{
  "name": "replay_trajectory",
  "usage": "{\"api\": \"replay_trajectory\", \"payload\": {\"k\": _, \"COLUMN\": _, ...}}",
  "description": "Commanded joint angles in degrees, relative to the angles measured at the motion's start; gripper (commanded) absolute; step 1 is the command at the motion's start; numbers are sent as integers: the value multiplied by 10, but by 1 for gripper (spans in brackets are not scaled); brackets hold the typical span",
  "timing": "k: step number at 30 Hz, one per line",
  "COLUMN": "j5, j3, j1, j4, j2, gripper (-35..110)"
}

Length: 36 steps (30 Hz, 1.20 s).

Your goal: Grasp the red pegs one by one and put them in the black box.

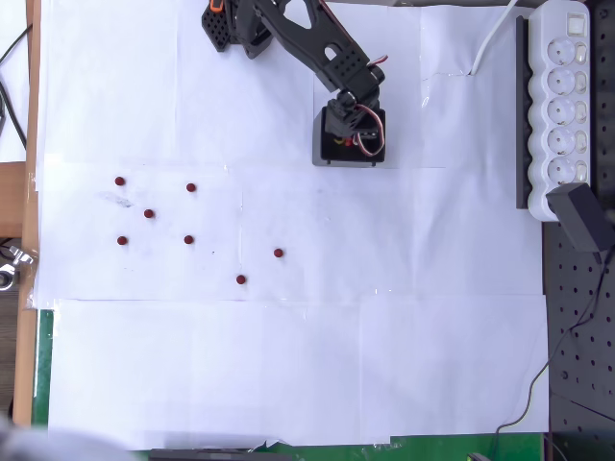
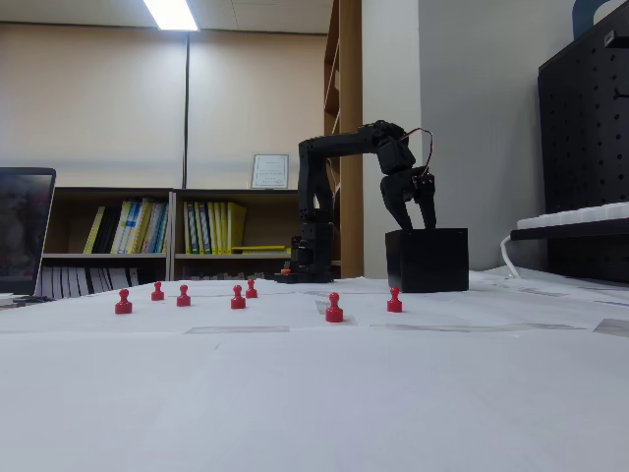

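1. The box (image 1: 327, 154) sits on the white paper (image 1: 288, 365) near its far edge, right of centre in the overhead view. Its inside is mostly hidden by the arm (image 1: 307, 38); a small red spot shows within, but I cannot tell whether it is a peg.
2. In the fixed view the box (image 2: 427, 261) stands behind the pegs, its contents hidden by its wall.
3. The gripper (image 2: 414, 218) hangs straight over the box, tips just above the rim, jaws parted, nothing between them. From overhead the gripper (image 1: 354, 134) covers the box opening.
4. Seven pegs (image 1: 189, 239) lie on the paper, well apart from the jaws, spread over the left half toward the left edge.
5. The closest to the box is the peg (image 1: 278, 253) at the cluster's right; another (image 1: 240, 279) lies just nearer the front edge.
6. In the fixed view the pegs (image 2: 334, 309) stand upright in a loose row in front of the box.
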Motion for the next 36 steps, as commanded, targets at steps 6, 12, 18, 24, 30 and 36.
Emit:
{"api": "replay_trajectory", "payload": {"k": 6, "j5": -4, "j3": 29, "j1": 18, "j4": 18, "j2": -55, "gripper": 19}}
{"api": "replay_trajectory", "payload": {"k": 12, "j5": 37, "j3": 30, "j1": 77, "j4": 23, "j2": -198, "gripper": 19}}
{"api": "replay_trajectory", "payload": {"k": 18, "j5": 115, "j3": -7, "j1": 168, "j4": 43, "j2": -295, "gripper": 19}}
{"api": "replay_trajectory", "payload": {"k": 24, "j5": 225, "j3": -170, "j1": 288, "j4": -27, "j2": -330, "gripper": 19}}
{"api": "replay_trajectory", "payload": {"k": 30, "j5": 334, "j3": -349, "j1": 343, "j4": -120, "j2": -355, "gripper": 17}}
{"api": "replay_trajectory", "payload": {"k": 36, "j5": 400, "j3": -444, "j1": 384, "j4": -214, "j2": -336, "gripper": 15}}
